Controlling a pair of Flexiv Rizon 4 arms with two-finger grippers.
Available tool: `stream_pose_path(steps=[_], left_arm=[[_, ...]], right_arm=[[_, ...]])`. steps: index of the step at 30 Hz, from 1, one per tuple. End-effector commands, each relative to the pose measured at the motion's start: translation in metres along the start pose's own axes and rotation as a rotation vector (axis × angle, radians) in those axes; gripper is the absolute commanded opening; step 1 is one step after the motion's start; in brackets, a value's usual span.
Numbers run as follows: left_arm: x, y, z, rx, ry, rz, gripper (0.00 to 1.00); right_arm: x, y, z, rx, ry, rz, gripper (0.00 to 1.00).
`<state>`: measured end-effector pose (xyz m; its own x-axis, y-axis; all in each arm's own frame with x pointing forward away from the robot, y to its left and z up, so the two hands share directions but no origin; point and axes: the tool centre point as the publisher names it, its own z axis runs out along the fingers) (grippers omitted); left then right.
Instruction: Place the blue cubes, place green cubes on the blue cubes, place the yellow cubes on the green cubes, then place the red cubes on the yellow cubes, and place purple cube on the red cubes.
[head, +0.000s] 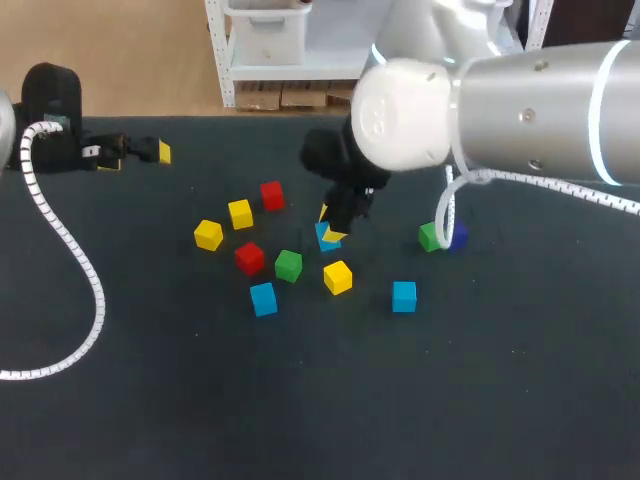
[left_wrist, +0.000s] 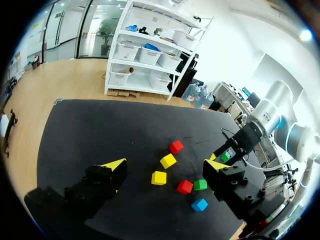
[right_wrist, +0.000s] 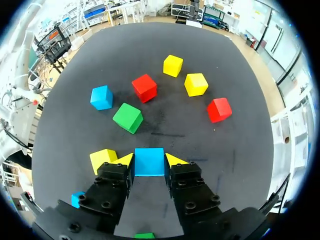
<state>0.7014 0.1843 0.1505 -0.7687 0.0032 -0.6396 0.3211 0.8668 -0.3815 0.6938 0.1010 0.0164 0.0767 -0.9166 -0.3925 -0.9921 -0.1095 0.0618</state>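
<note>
The right hand (right_wrist: 149, 161) clamps a blue cube (right_wrist: 149, 165), sharp-edged and matt, between its yellow tips, amid the scatter at mid-desk. The left hand (left_wrist: 166, 165) stands wide apart, holding nothing, near the far left corner. Around lie plain, smooth blocks: a green cube (right_wrist: 128, 117), a red cube (right_wrist: 144, 87), a yellow cube (right_wrist: 196, 84). The desk (head: 150, 400) is dark, matt and faintly scuffed; the white ribbed cable (head: 99, 305) above it is part of the robot's arm.

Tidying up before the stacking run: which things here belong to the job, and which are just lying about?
Job: blue cube held by the right gripper, two other blue cubes, green cubes, yellow cubes, red cubes, purple cube.
Lying about: nothing.
</note>
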Motion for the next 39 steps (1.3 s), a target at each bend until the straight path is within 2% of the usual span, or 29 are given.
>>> stream_pose_path(steps=[1, 16, 39], left_arm=[[0.000, 0.000, 0.000, 0.000, 0.000, 0.000, 1.00], [0.000, 0.000, 0.000, 0.000, 0.000, 0.000, 1.00], [0.000, 0.000, 0.000, 0.000, 0.000, 0.000, 1.00]], right_arm=[[0.003, 0.008, 0.002, 0.344, -0.015, 0.005, 0.00], [0.013, 0.007, 0.015, 0.345, -0.037, 0.046, 0.00], [0.012, 0.000, 0.018, 0.301, -0.082, 0.090, 0.00]])
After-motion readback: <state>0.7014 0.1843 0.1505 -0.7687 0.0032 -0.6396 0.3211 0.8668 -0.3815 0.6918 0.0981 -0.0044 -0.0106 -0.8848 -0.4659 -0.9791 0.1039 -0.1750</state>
